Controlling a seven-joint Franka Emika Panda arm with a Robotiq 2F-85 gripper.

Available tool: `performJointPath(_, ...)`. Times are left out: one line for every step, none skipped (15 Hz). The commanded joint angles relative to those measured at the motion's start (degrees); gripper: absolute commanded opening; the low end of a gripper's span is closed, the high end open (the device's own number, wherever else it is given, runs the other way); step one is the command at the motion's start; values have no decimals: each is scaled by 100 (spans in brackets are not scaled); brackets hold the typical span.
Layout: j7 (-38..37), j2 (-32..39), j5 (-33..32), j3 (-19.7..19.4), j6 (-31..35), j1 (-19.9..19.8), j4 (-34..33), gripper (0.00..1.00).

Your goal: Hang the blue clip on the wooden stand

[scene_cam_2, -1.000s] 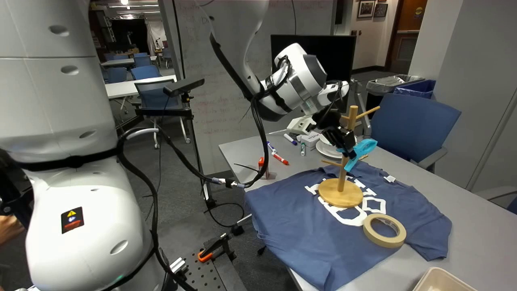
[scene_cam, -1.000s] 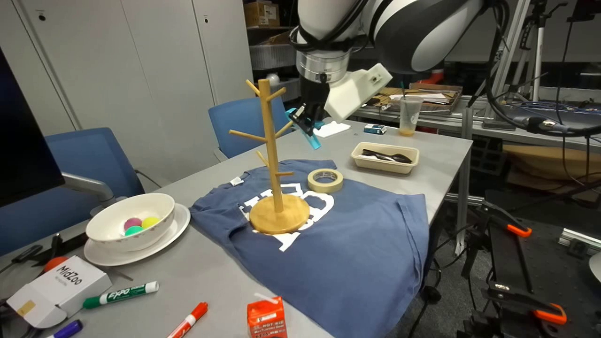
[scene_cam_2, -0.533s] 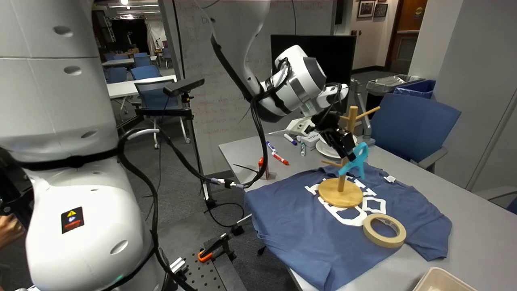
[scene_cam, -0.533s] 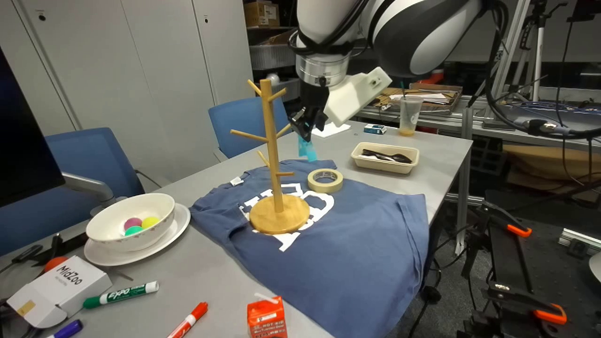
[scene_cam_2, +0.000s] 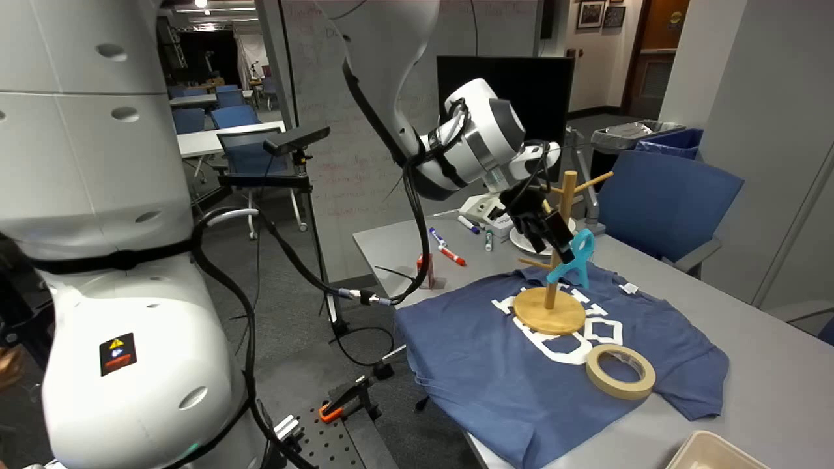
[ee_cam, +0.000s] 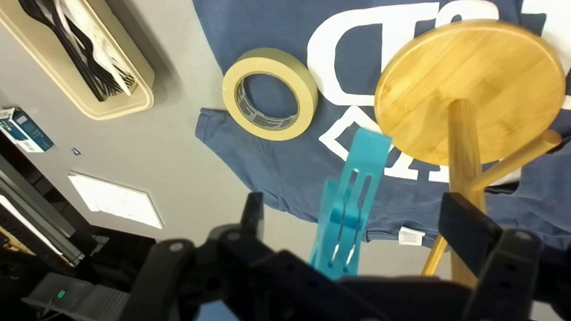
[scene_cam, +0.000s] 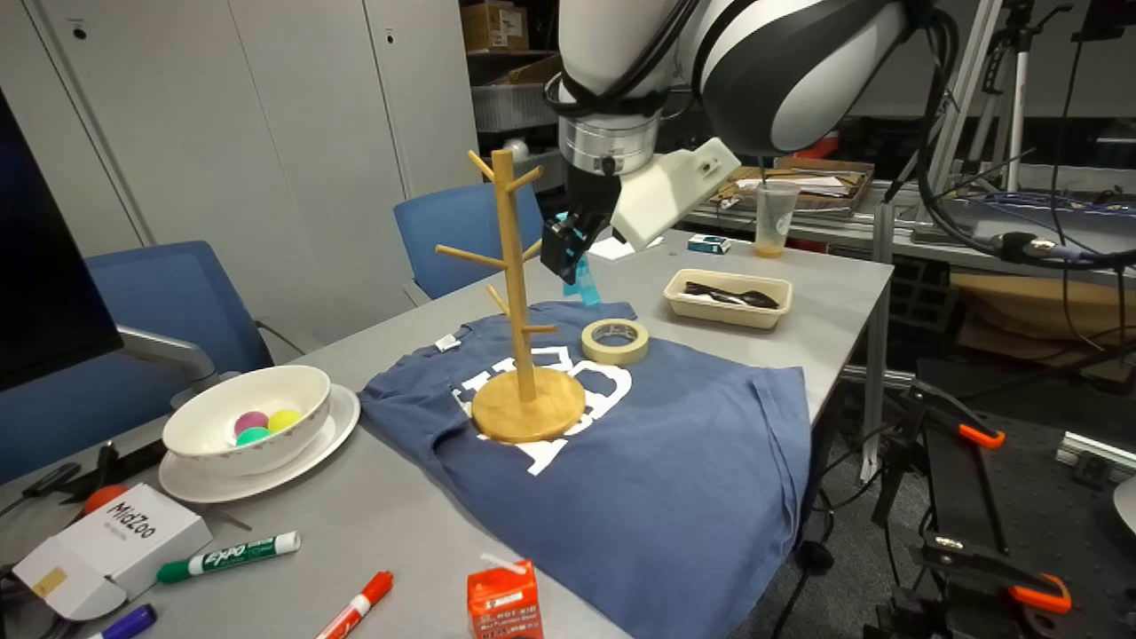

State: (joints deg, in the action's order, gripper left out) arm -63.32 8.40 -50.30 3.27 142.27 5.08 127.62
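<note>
In the wrist view the bright blue clip point(ee_cam: 368, 154) stands between the widely spread fingers of my open gripper point(ee_cam: 357, 214), with a gap visible on both sides. Both exterior views show the clip point(scene_cam: 583, 284) point(scene_cam_2: 578, 262) hanging with its legs down beside the post, at the height of a peg. Where peg and clip meet is hidden by the gripper point(scene_cam_2: 561, 244). The wooden stand point(scene_cam: 515, 293) is upright, its round base point(scene_cam_2: 549, 312) resting on the dark blue shirt. My gripper point(scene_cam: 566, 253) is close beside the post, its black fingers partly covering the clip.
Near the stand's base a tape roll point(scene_cam: 615, 342) lies on the shirt point(scene_cam: 674, 461). A tray of cutlery point(scene_cam: 728, 302) is farther along the table. A bowl point(scene_cam: 248, 417) on a plate, several markers and a red carton point(scene_cam: 504, 599) are on the stand's opposite side.
The jaws have gone from shut on the clip to open. The clip has swung from slanted to legs-down and stayed there over the last half second, while the gripper sank slightly.
</note>
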Motion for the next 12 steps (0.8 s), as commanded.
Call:
performJointPath(402,-107,554,14,-24,24,48,100)
performJointPath(546,-196,749,21,-61,19,101,100)
performJointPath(690,-283,925,22,-108,20,148,100)
performJointPath(827,-398,1077,20,-152,20,205,100)
performJointPath(918,-485,1159,6,-181,26,239,100)
performJointPath(963,-613,1196,-5,-227,32,286,100)
performJointPath(997,-718,1223,-8,-268,33,321,100)
performJointPath(991,-851,1196,-6,-303,29,376,100)
performJointPath(972,-980,1164,3,-354,20,424,100)
performJointPath(964,-1115,1148,16,-407,7,467,100)
performJointPath(928,-1248,1103,32,-449,-6,521,100)
performJointPath(913,-1378,1088,49,-475,-21,575,100)
